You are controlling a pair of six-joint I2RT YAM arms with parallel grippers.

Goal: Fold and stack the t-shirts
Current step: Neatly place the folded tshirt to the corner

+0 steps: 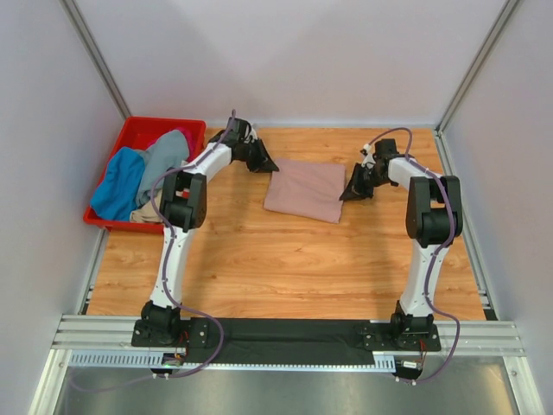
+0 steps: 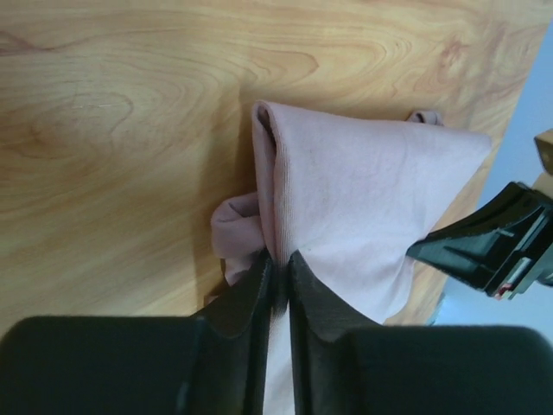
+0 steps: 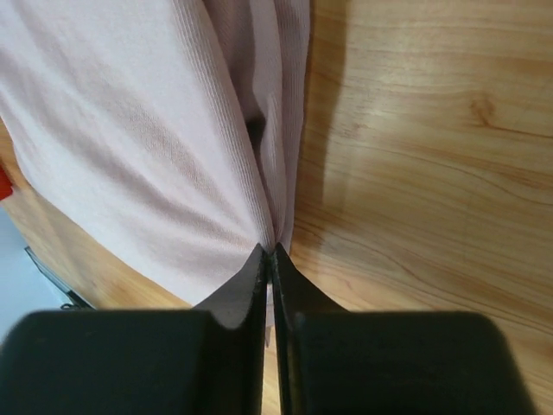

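The pink shirt [image 3: 130, 130] — pinched edge hidden inside the right tool [image 3: 270, 252] — runs off that view's top.

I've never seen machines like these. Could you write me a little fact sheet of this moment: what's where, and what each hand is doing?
Setting: wooden table, two arms bolted at its near edge
Shirt in work: pink t-shirt, folded, lying mid-table
Left hand: shut, pinching the shirt's left side
Right hand: shut, pinching the shirt's right side
Red crate: far left corner, holding a bundled blue shirt, grey shirt and magenta shirt
Stack: not started; only the pink one is on the table
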